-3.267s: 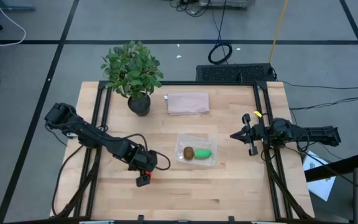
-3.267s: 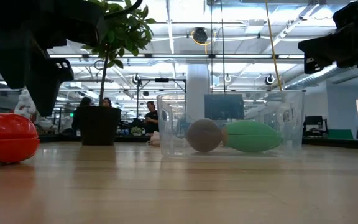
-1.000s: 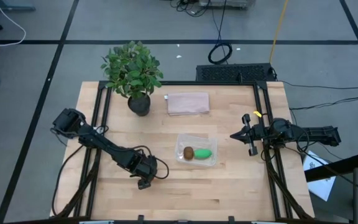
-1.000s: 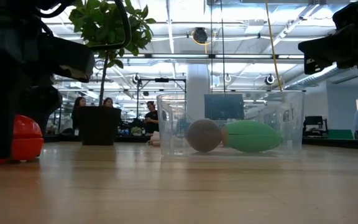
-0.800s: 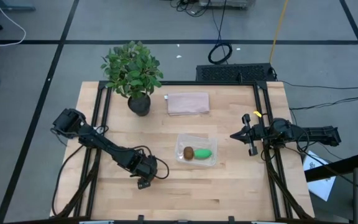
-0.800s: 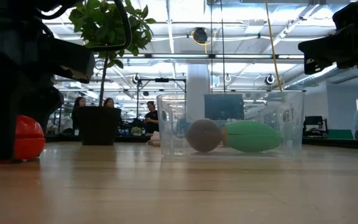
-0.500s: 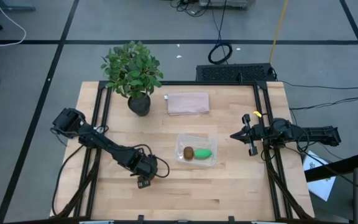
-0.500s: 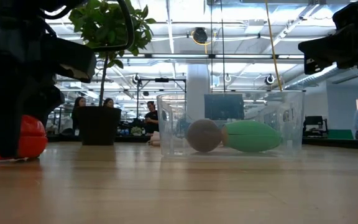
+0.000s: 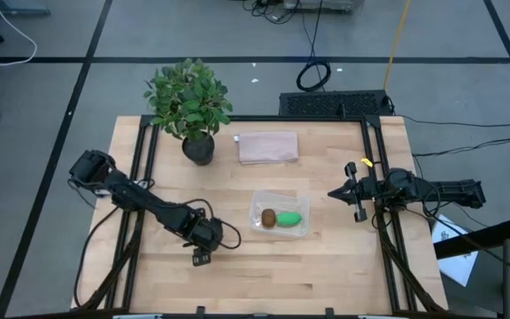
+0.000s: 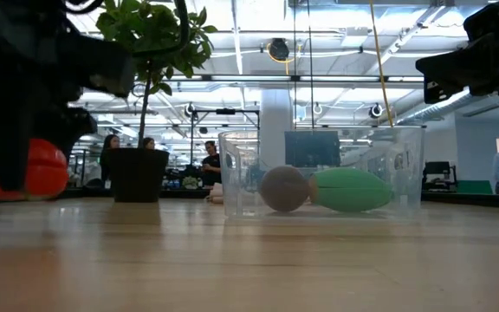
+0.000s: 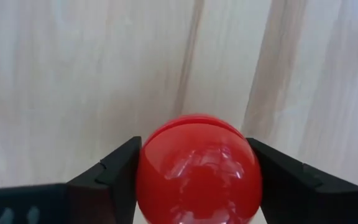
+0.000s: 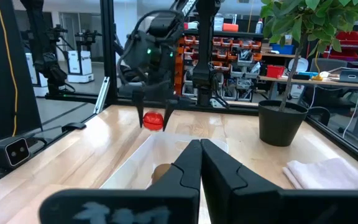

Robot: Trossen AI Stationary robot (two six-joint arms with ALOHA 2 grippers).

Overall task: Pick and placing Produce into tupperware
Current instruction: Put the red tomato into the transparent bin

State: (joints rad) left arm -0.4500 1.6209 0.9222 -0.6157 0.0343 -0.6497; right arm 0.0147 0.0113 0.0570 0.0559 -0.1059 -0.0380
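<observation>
The round red produce (image 11: 197, 171) sits between the fingers of my left gripper (image 9: 200, 257), near the table's front left. In the low view the red produce (image 10: 48, 169) hangs a little above the wood. The clear tupperware (image 9: 280, 217) stands at the table's middle and holds the brown oval produce (image 9: 268, 217) and the elongated green produce (image 9: 291, 218). My right gripper (image 9: 335, 192) waits shut at the table's right edge, held level and pointing toward the tupperware. My left gripper pinches the red produce by two opposite sides (image 11: 146, 177) between its two fingers (image 11: 114, 180). The fingers come from above, pointing steeply down. The red produce hangs clear of the table.
A leafy potted plant (image 9: 189, 102) stands at the far left. A flat pinkish rectangular piece (image 9: 267, 147) lies beyond the tupperware. Black frame rails (image 9: 372, 168) run along the table's left and right sides. Bare wood (image 9: 237, 266) lies between my left gripper and the tupperware.
My left gripper has risen a little with the red produce. It rested on the table a second ago and now hangs clear of it.
</observation>
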